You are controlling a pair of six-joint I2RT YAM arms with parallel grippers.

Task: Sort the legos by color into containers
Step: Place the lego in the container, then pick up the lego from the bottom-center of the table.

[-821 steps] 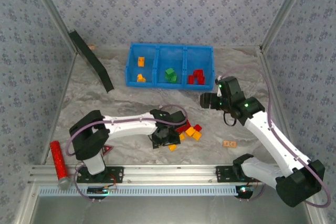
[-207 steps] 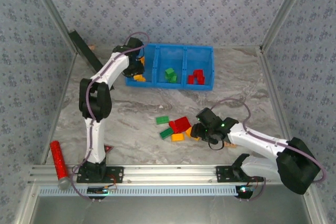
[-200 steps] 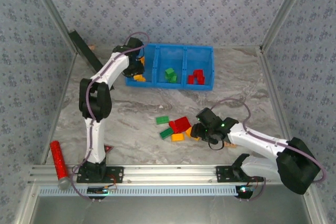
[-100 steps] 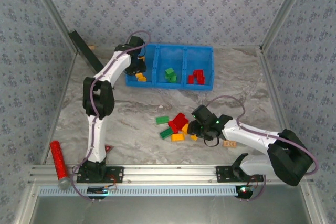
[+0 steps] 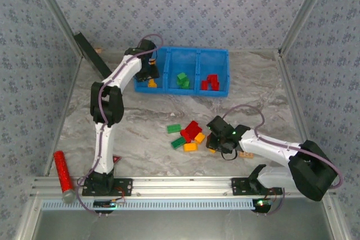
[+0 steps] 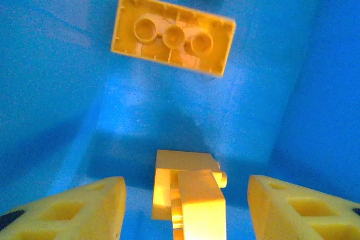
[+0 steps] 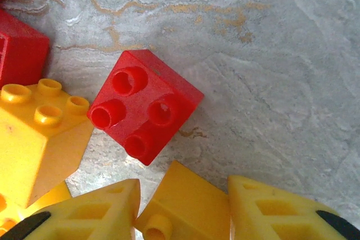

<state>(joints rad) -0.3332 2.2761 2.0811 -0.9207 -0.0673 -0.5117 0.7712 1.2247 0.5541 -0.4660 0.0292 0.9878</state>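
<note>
Left gripper [image 5: 149, 72] has stayed in the left compartment of the bright blue three-compartment plastic bin [image 5: 185, 51] at the far side. We now see its jaws apart, with a small yellow-orange studded plastic brick [image 6: 188, 195] loose between them, a gap on each side. Right gripper [image 5: 216, 142] has shifted slightly nearer, at the right edge of the loose brick pile [image 5: 188, 136] mid-table. It's now part open around a third yellow-orange brick [image 7: 185, 202]. A red four-stud cube [image 7: 143, 105] lies just beyond its fingers.

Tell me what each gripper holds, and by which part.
Left gripper: nothing; its fingers stand clear of the loose brick in the bin. Right gripper: nothing yet; a yellow brick sits loose between its open fingers.
</note>
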